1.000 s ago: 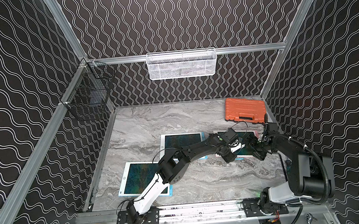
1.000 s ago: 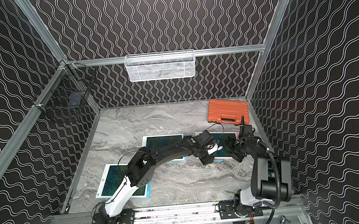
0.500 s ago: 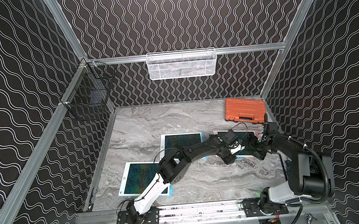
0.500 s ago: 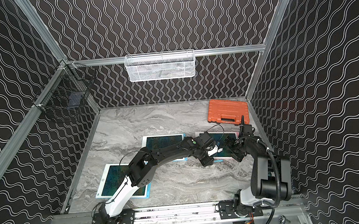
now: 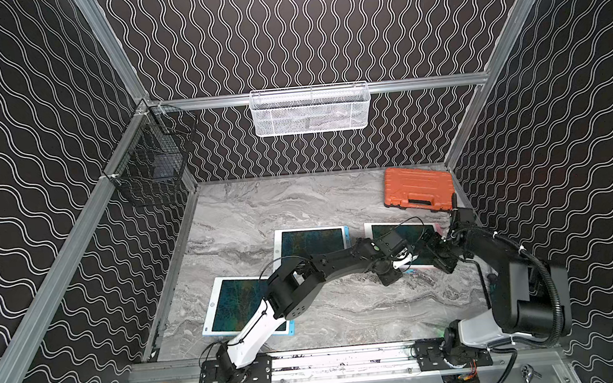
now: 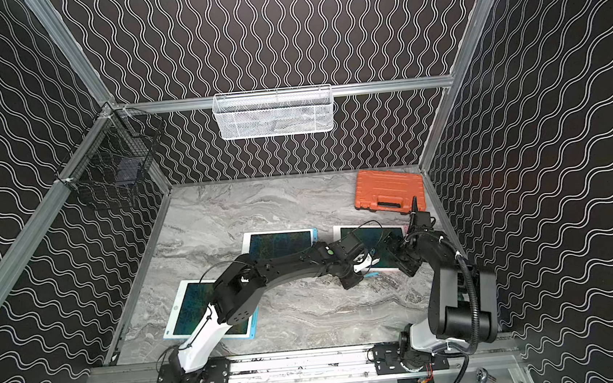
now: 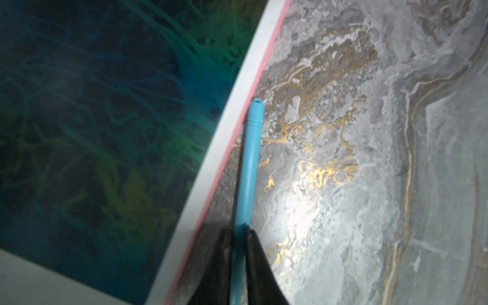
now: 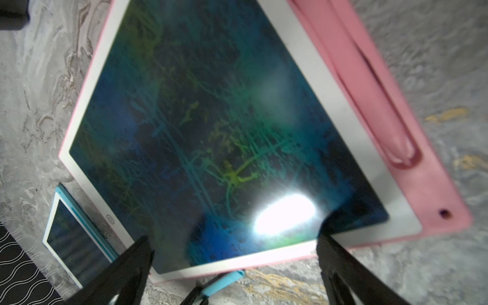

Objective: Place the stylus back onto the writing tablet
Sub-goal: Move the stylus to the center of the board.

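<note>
Left fingers (image 7: 219,264) just closed, apparently gripping the blue stylus (image 7: 250,158) beside the pink writing tablet (image 8: 211,118); lifting can begin. Right fingers (image 8: 126,266) spread wide.

Both top views look steeply down from high over the near edge, side by side, taking in the whole worktop (image 5: 261,211). The left wrist camera hangs very close, looking past the left end effector (image 7: 237,232) along the stylus (image 7: 250,158) beside the pink tablet (image 7: 105,105). The right wrist camera, set farther back, frames that same tablet and the stylus tip.
</note>
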Robot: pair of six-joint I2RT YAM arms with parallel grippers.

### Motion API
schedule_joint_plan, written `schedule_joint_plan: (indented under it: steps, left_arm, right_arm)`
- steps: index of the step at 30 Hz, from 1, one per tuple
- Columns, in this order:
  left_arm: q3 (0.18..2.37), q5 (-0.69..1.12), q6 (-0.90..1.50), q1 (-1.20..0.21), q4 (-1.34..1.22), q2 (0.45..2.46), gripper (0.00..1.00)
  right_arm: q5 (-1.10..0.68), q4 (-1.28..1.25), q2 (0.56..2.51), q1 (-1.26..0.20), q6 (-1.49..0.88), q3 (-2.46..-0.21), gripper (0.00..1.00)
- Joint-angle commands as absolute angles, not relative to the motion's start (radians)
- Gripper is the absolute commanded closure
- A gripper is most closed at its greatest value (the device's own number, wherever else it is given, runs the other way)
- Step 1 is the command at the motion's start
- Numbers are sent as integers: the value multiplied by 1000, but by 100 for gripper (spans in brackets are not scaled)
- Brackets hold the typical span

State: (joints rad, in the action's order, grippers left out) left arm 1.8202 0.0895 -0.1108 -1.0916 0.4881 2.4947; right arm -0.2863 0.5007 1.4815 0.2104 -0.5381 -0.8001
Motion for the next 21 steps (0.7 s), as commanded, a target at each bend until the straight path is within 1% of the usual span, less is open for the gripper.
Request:
schedule_joint_plan:
  steps: [1, 5, 11, 17, 21]
  left_arm:
    - [1799, 58, -124, -1098, 613, 2506, 89]
    - [1791, 96, -94, -1101, 620, 2498, 90]
    - [1744, 96, -26, -1104, 626, 2454, 90]
    - [1680, 160, 2, -1104, 618, 2422, 86]
    - [1674, 165, 0, -1107, 624, 2436, 84]
  right_arm:
    - [-281, 525, 1480, 210, -539, -807, 1]
    - [-278, 531, 1479, 210, -533, -808, 1]
    - [-279, 532, 1480, 210, -532, -818, 2]
    - [-279, 525, 1478, 210, -532, -808, 2]
    - [-273, 529, 1477, 209, -525, -816, 2]
